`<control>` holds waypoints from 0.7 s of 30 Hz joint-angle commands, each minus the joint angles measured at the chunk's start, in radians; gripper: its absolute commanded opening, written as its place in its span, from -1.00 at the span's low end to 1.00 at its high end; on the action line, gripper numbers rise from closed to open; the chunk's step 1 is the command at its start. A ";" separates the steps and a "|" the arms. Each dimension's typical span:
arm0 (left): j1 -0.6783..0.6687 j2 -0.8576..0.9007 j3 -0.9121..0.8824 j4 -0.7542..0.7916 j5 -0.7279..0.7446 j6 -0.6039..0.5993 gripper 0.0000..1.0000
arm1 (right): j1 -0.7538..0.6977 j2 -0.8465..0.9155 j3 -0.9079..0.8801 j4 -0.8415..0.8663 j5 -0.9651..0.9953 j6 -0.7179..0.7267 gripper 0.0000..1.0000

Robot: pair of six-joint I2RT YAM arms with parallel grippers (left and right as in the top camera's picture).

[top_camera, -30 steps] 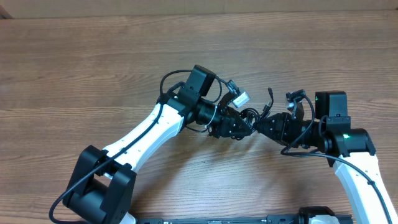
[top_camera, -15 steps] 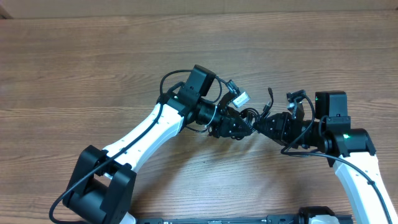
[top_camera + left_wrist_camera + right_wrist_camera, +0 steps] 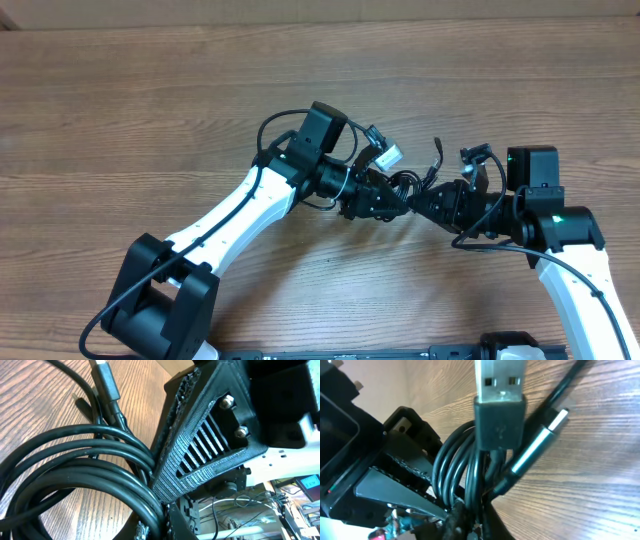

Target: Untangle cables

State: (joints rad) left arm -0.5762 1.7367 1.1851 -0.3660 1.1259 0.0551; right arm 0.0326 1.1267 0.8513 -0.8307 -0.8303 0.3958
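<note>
The cables (image 3: 405,183) form a small black tangle held well above the wooden table, between my two grippers. Thin black plug ends (image 3: 437,150) stick out of it toward the back. My left gripper (image 3: 385,200) is shut on the bundle from the left, and my right gripper (image 3: 420,203) is shut on it from the right, tip to tip. In the left wrist view, black cable loops (image 3: 75,460) run into my left gripper (image 3: 160,530). In the right wrist view, a USB plug (image 3: 500,380) and a silver barrel plug (image 3: 540,442) rise above my right gripper (image 3: 470,525).
Bare wooden table (image 3: 150,90) lies all round the arms. The thicker black wiring (image 3: 275,125) of the left arm loops over its wrist. The right arm's ribbed finger (image 3: 200,450) fills the middle of the left wrist view.
The loose plug ends and the left wrist have shifted slightly up and to the right. The left grip holds as before, and the right gripper has closed further.
</note>
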 commanded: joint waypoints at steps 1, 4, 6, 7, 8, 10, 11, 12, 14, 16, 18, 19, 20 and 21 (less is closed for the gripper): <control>-0.008 -0.009 0.014 0.008 0.052 -0.003 -0.91 | -0.004 -0.007 0.027 0.003 0.010 -0.002 -0.92; -0.008 -0.009 0.014 -0.028 -0.053 -0.002 -0.92 | -0.004 -0.007 0.027 0.003 0.015 -0.002 -0.92; -0.007 -0.009 0.014 -0.077 -0.223 -0.003 -0.92 | -0.004 -0.007 0.027 -0.004 0.037 -0.002 -0.92; -0.006 -0.009 0.014 -0.096 -0.297 -0.003 -0.92 | -0.004 -0.007 0.027 -0.012 0.058 -0.002 -0.92; -0.005 -0.009 0.014 -0.115 -0.372 -0.003 -0.92 | -0.004 -0.007 0.027 -0.023 0.087 -0.002 -0.92; -0.005 -0.009 0.014 -0.149 -0.509 -0.003 -0.92 | -0.004 -0.007 0.027 -0.051 0.168 -0.002 -0.92; -0.005 -0.009 0.014 -0.155 -0.534 -0.003 -0.92 | -0.004 -0.007 0.027 -0.058 0.194 -0.002 -0.92; -0.004 -0.009 0.014 -0.158 -0.551 -0.003 -0.92 | -0.004 -0.007 0.027 -0.075 0.257 -0.002 -0.92; -0.004 -0.009 0.014 -0.158 -0.554 -0.003 -0.92 | -0.004 -0.007 0.027 -0.097 0.340 -0.002 -0.92; -0.004 -0.009 0.014 -0.158 -0.554 -0.003 -0.92 | -0.004 -0.005 0.027 -0.117 0.425 0.001 -0.92; -0.004 -0.009 0.014 -0.158 -0.552 -0.003 -0.92 | -0.004 -0.004 0.027 -0.126 0.444 0.002 -0.92; -0.004 -0.009 0.014 -0.158 -0.540 -0.003 -0.92 | -0.004 -0.004 0.027 -0.126 0.434 0.001 -0.92; -0.004 -0.009 0.015 -0.154 -0.490 -0.003 -0.92 | -0.004 -0.003 0.027 -0.123 0.389 0.001 -0.79; -0.004 -0.009 0.015 -0.147 -0.437 -0.001 -0.92 | -0.004 -0.003 0.027 -0.119 0.364 0.001 -0.65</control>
State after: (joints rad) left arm -0.5819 1.7355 1.1866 -0.5270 0.5995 0.0547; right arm 0.0326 1.1271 0.8513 -0.9585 -0.4576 0.4004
